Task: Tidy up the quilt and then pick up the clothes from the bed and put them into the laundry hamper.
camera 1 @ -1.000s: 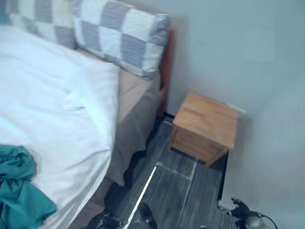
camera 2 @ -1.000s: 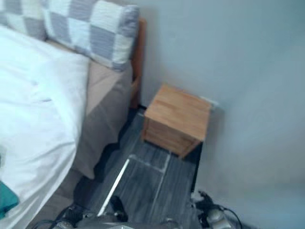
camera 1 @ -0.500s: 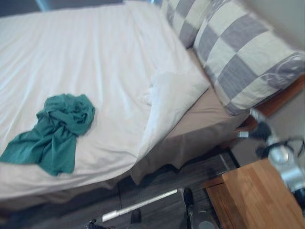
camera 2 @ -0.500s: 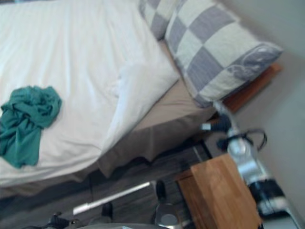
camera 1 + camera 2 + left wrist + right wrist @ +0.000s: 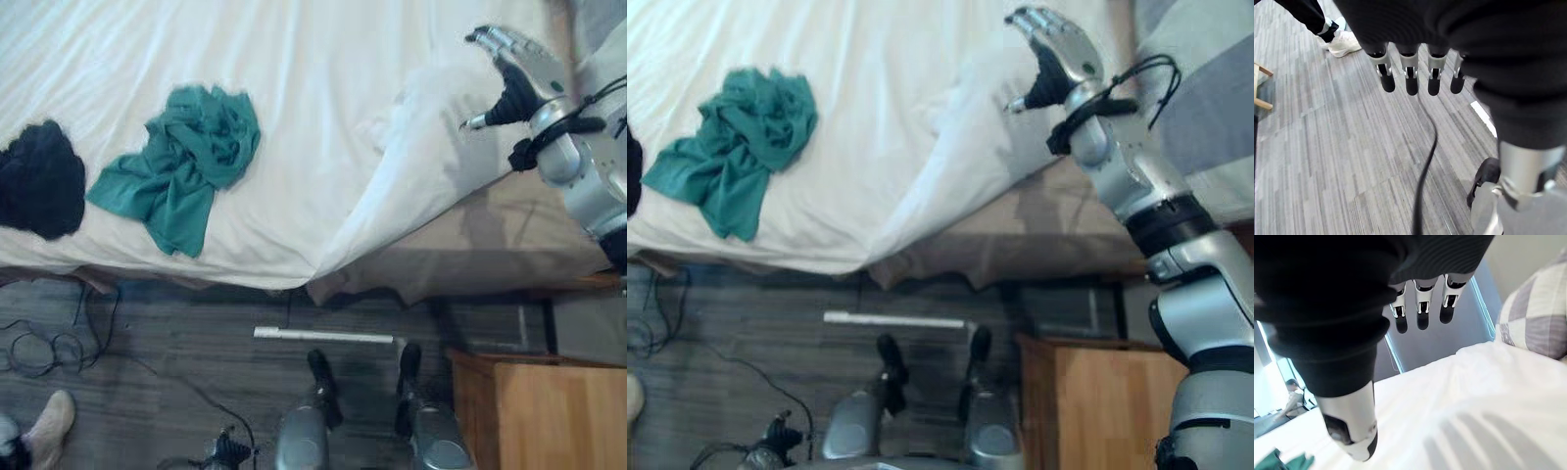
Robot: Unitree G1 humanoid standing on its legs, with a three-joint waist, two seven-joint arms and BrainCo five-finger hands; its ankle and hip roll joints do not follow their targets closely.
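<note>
green garment (image 5: 181, 162) unobstructed on quilt (image 5: 323, 88), nightstand (image 5: 549, 416) beside

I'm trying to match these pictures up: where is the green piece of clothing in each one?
Left eye view: green garment crumpled on the white quilt, left of centre, beside a dark garment.
Right eye view: upper left, on the quilt.
Right wrist view: a sliver at one corner.
Left wrist view: faces the grey floor instead.
Shared landmark: the white quilt.

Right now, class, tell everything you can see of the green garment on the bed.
The green garment is a teal, soft-looking cloth, crumpled in a heap with one part trailing toward the bed's edge. It lies on the white quilt, beside a black garment. Neither hand touches it; the right hand hovers open further along the quilt.
</note>
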